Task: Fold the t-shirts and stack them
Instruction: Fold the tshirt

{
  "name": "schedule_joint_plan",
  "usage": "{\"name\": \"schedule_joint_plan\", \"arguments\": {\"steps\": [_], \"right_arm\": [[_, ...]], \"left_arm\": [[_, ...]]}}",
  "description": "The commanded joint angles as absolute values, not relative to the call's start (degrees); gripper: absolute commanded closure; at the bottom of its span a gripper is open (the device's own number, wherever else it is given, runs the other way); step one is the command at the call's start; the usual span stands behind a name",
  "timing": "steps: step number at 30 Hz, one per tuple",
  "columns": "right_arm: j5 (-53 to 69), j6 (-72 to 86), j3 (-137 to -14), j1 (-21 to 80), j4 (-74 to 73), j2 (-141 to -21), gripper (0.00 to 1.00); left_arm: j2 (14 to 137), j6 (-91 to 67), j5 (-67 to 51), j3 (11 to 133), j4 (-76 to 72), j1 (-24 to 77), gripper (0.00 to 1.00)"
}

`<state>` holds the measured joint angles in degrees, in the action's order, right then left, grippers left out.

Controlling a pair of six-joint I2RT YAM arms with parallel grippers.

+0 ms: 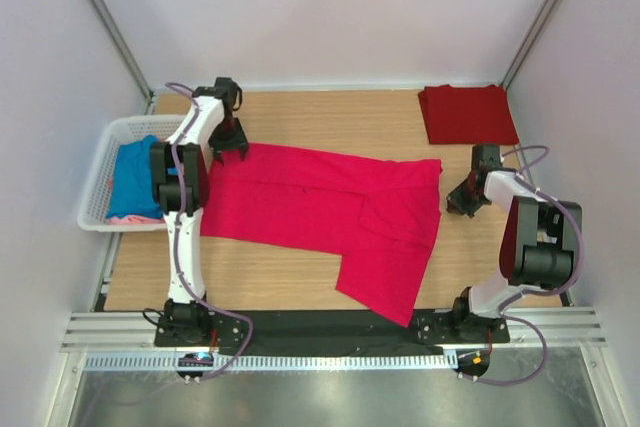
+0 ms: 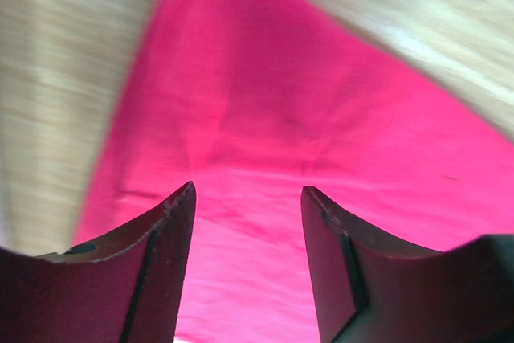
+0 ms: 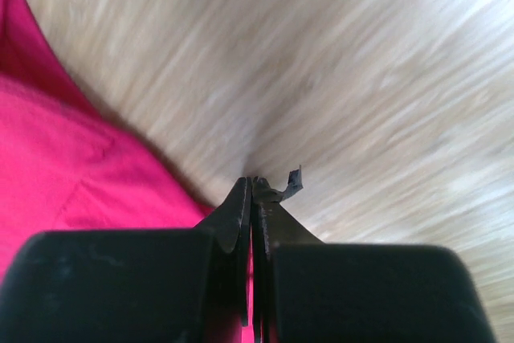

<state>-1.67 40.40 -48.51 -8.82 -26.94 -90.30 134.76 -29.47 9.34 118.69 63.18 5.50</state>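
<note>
A bright pinkish-red t-shirt [image 1: 320, 207] lies spread flat across the middle of the table, one part reaching toward the front edge. My left gripper [image 1: 232, 147] hovers over its back left corner, open, and the left wrist view shows pink cloth [image 2: 265, 118] below the gap between the fingers [image 2: 173, 222], nothing held. My right gripper [image 1: 460, 203] sits just off the shirt's right edge, shut [image 3: 253, 181] over bare wood with the shirt's edge [image 3: 72, 174] to its left. A folded darker red t-shirt [image 1: 468, 114] lies at the back right.
A white lattice basket [image 1: 98, 172] stands at the table's left edge, holding a blue t-shirt [image 1: 135, 169] and a pale pink one [image 1: 135, 217]. Grey walls close in on both sides and the back. A metal rail runs along the front.
</note>
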Motion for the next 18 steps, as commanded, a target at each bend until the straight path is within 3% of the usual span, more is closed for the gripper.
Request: {"name": "schedule_joint_plan", "arguments": {"steps": [1,7,10,18], "right_arm": [[-5.36,36.74,-52.89,-10.8,-25.75,-93.33,0.99],[-0.71,32.52,-59.15,-11.43,-29.17,-98.26,0.98],[4.39,33.13,-56.17,-11.43,-29.27,-93.18,0.79],[8.44,36.48,-42.19,-10.9,-25.14,-81.92,0.68]], "left_arm": [[128.85,-33.21,0.35,118.66,59.33,5.71,0.43],[127.97,-33.49,4.48,119.45,63.36,6.15,0.42],[128.06,-32.17,4.22,117.43,62.93,6.15,0.42],[131.12,-30.15,2.55,114.0,58.71,5.89,0.42]]}}
